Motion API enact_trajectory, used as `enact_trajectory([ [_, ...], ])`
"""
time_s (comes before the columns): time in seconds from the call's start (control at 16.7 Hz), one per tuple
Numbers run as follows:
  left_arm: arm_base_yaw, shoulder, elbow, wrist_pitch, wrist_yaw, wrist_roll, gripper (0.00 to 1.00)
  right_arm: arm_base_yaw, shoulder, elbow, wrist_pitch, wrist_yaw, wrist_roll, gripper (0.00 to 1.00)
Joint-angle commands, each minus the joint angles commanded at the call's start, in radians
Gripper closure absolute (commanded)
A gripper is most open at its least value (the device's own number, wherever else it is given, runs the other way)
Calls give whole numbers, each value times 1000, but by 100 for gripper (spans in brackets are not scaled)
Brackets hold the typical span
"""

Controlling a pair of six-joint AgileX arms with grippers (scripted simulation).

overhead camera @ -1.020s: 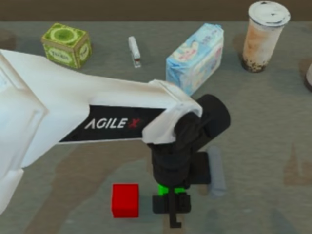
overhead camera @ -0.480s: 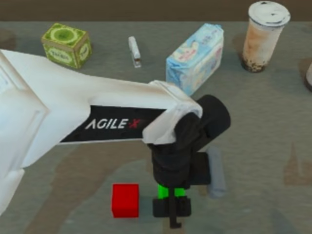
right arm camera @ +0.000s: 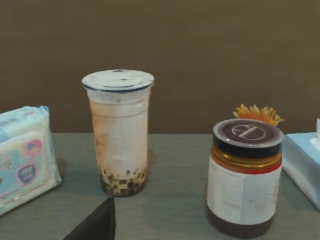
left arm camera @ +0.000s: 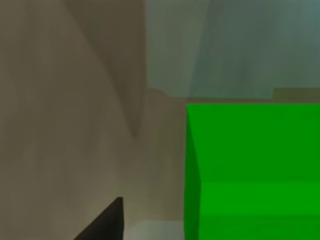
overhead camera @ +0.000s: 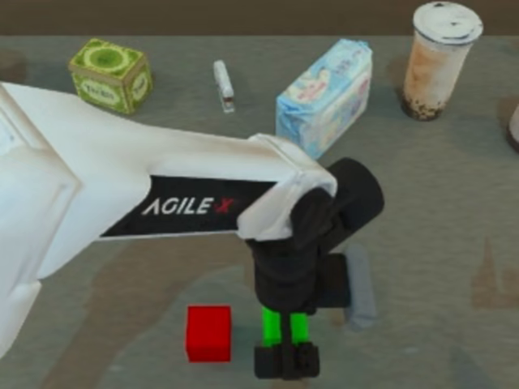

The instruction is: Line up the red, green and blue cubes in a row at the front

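Red cube (overhead camera: pixel 208 332) flat at front, green cube (overhead camera: pixel 285 326) just beside

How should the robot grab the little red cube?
Come straight down from above on the red cube and pinch two opposite flat sides near the middle. It sits flat on the table with its top bare. The green cube and left end effector stand apart on one side, so probably room.

Soft, even light falls across my table (overhead camera: pixel 438 203), with no glare. My left arm (overhead camera: pixel 122 194) casts a broad faint shadow beneath it. In my left wrist view the green cube (left arm camera: pixel 252 170) looms large, edges soft.
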Motion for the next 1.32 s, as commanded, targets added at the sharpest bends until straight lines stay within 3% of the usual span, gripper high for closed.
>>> enact_trajectory([
  [0.3,-1,-5,16,-18,0,3,0,0,0,0,0,0,0,0],
  [0.72,19,-88,158,-248,-1,-2,0,0,0,0,0,0,0,0],
  [1.02,17,-87,161,-250,-1,-4,0,0,0,0,0,0,0,0],
  [1.2,79,-47,216,-269,-1,-39,0,0,0,0,0,0,0,0],
  [1.32,173,3,283,-292,0,-88,0,0,0,0,0,0,0,0],
])
